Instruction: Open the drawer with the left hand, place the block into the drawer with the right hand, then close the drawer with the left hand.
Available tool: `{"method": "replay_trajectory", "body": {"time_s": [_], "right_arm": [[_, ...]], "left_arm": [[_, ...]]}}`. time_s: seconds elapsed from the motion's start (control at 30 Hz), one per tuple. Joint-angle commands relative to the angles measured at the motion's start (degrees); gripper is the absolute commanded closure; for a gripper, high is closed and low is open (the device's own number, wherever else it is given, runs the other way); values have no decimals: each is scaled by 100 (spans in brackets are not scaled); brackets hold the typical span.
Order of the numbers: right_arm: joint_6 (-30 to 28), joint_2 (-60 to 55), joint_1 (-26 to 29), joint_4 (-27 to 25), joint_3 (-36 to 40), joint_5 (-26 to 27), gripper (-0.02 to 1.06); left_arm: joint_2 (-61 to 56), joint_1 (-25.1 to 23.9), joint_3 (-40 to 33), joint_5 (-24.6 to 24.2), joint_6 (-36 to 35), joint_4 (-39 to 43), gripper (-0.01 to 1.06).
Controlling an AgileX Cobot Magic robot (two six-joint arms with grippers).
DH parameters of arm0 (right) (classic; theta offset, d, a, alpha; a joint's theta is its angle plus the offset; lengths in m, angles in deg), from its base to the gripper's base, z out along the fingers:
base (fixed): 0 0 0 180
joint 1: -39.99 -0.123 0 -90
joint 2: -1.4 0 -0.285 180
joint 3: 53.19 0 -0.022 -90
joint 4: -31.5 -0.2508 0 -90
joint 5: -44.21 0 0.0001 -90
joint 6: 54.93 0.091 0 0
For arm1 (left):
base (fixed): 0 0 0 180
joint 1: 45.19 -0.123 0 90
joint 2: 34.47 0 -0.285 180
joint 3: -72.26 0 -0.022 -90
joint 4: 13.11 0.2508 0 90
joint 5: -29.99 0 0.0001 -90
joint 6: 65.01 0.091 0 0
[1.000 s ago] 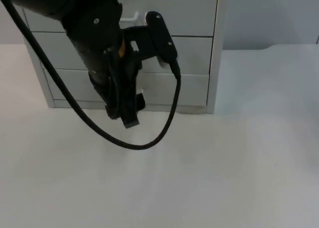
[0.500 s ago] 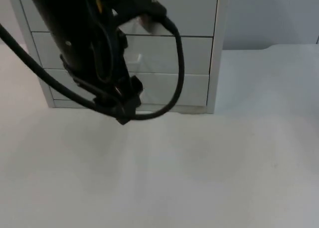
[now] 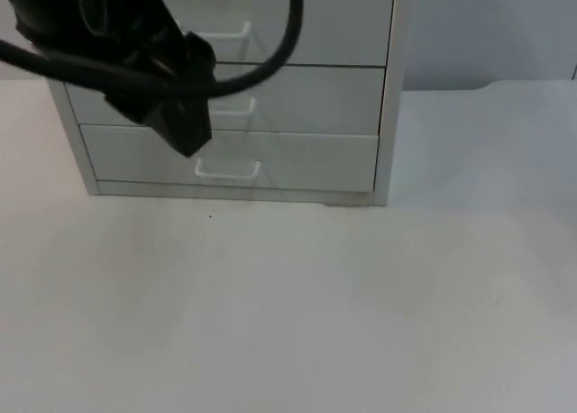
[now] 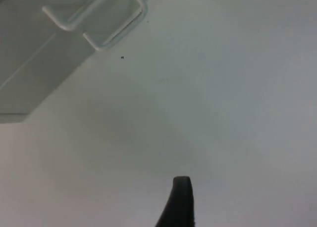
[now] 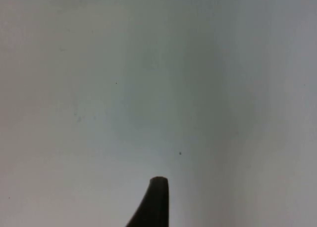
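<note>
While we're looking down from the top view, the biggest thing going is the white table (image 3: 361, 323), which takes up the whole lower half of the frame and runs back to the grey wall (image 3: 487, 34) at the upper right. Next up is the white drawer unit (image 3: 270, 88) sitting at the back, upper left to centre of the frame, with three drawers stacked. All three look pushed in flush, each with a thin white handle; the bottom drawer (image 3: 297, 160) has its handle (image 3: 227, 169) sticking out toward us, and the left wrist view catches that same handle (image 4: 94, 24) close up.

Our left arm hangs across the upper left of the frame, right in front of the unit, blocking part of the top and middle drawer fronts. Its left gripper (image 3: 185, 138) hovers just above and left of the bottom handle, not touching it. We honestly can't tell how its jaws stand. The right wrist view gives us the right gripper's fingertip (image 5: 156, 202) over bare table, jaw state unclear too.
</note>
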Motion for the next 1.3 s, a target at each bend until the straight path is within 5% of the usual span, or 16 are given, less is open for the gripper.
{"method": "replay_trajectory", "body": {"time_s": [0.0,0.27,0.43,0.8,0.93,1.27], "right_arm": [[-62,56,25,-35,0,-15,24],[-62,56,25,-35,0,-27,24],[-62,56,25,-35,0,-15,24],[-132,56,25,-147,0,144,24],[-132,100,25,-169,0,211,24],[-620,1506,25,-593,0,442,24]], "left_arm": [[-200,-4,26,-38,-141,63,32],[-497,-254,26,-58,-503,455,32],[-731,-951,-1,-221,-614,412,32],[-2396,-3549,-1311,510,-702,-18,32],[-2900,-4098,-1513,584,-723,-126,32],[-4200,-4168,-1851,807,-694,-534,32]]}}
